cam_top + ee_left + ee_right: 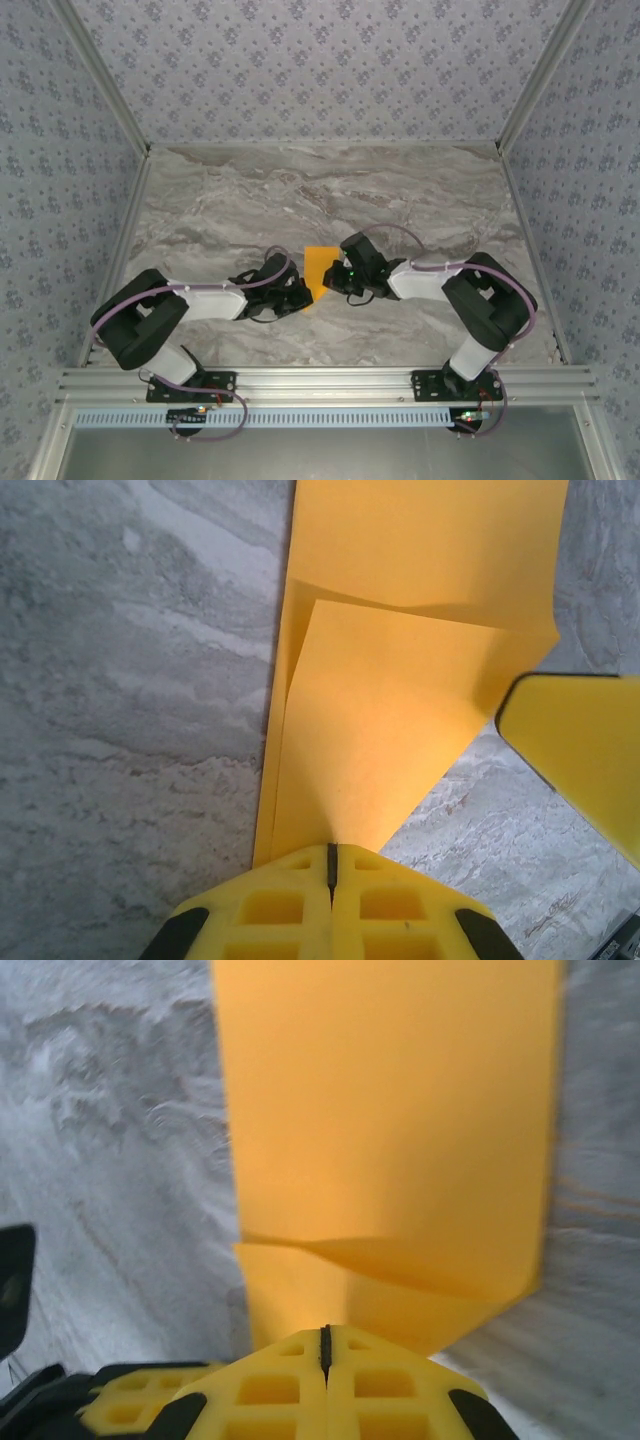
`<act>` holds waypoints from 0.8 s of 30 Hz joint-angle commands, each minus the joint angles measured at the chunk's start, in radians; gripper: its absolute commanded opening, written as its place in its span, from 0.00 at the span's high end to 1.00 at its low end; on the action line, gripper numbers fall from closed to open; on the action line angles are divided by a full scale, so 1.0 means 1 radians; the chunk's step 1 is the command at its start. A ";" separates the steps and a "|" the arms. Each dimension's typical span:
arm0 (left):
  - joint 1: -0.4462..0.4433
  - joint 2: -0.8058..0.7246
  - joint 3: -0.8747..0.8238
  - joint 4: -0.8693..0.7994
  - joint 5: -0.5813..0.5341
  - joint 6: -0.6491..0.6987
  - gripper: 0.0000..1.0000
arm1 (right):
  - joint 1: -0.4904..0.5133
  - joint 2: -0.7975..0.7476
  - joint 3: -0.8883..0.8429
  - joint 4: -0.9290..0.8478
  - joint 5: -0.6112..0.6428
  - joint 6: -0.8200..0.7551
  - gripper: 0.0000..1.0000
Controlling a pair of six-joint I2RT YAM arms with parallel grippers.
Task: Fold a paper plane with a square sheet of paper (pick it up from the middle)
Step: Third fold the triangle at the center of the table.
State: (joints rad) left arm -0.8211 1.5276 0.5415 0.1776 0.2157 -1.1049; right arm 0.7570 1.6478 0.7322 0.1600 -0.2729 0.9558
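Left end effector [299,293] and right end effector [336,279], seen from above, meet at the orange paper [320,262], which lies mid-way across the surface [300,190] between them, partly folded, long axis running near to far. From the left wrist, its closed fingers [290,905] pinch a raised flap whose narrow tip points into them. From the right wrist, closed fingers [385,1390] grip a folded edge, paper stretching lengthwise straight away.

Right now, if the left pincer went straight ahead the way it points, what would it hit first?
The orange paper sheet: its lifted folded flap meets the tips of the shut left pincer, seemingly pinched there.
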 commanded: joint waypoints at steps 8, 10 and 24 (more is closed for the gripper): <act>-0.005 0.005 -0.032 -0.123 -0.076 0.004 1.00 | 0.053 0.060 0.006 -0.016 0.035 -0.011 0.99; -0.005 0.000 -0.035 -0.132 -0.081 0.004 1.00 | 0.031 0.063 -0.016 -0.009 0.041 -0.015 0.99; 0.043 0.048 0.039 -0.238 -0.040 0.186 1.00 | -0.198 -0.088 -0.035 -0.083 0.046 -0.160 0.99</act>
State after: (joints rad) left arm -0.8013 1.5364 0.5785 0.1143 0.2165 -1.0355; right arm 0.5335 1.6157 0.6849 0.1349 -0.2592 0.8429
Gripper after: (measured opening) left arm 0.053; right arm 0.065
